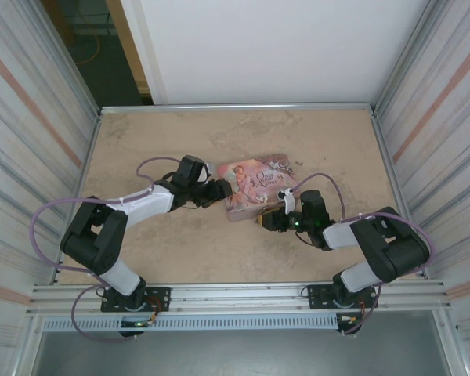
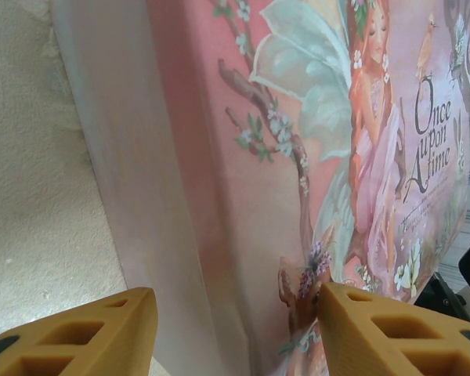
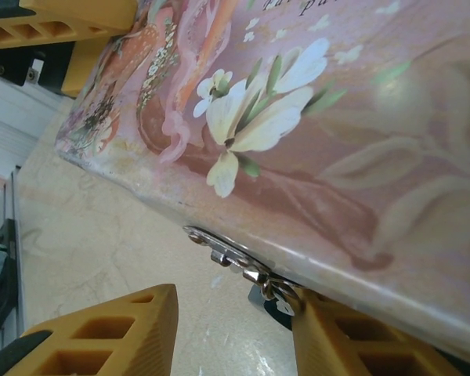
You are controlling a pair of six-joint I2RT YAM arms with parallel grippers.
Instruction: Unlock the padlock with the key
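Right gripper [image 3: 235, 313]: jaws apart, low at the front edge of the tin [image 3: 360, 141]. Bare table [image 3: 86, 235] shows in the gap and nothing is clamped.
Finger contact: one orange finger sits against a small silvery loop, so the lock hardware is off-centre in the gap.
Padlock [image 3: 276, 302]: hangs at the hasp [image 3: 223, 247] under the tin's front rim. That finger hides most of it; only a sliver of blue-teal body and the loop are visible.
Key: cannot be made out. Whether it is held, in the lock or lying loose cannot be told.
Left gripper [image 2: 236, 317]: jaws apart, straddling the tin's left end, one finger on the lid side and one on the table side. Firm contact with the tin cannot be confirmed.
Step in hand (judgement): lining up on the padlock; it does not look unlocked yet.
Risk, wrong grasp: closing from this offset could pinch the hasp or push the padlock aside.
Risk, tin shift: if the left jaws are not bracing it, a push at the front edge could slide the tin.
Risk, key loss: a pale sliver on a pale table is easily dropped or missed.
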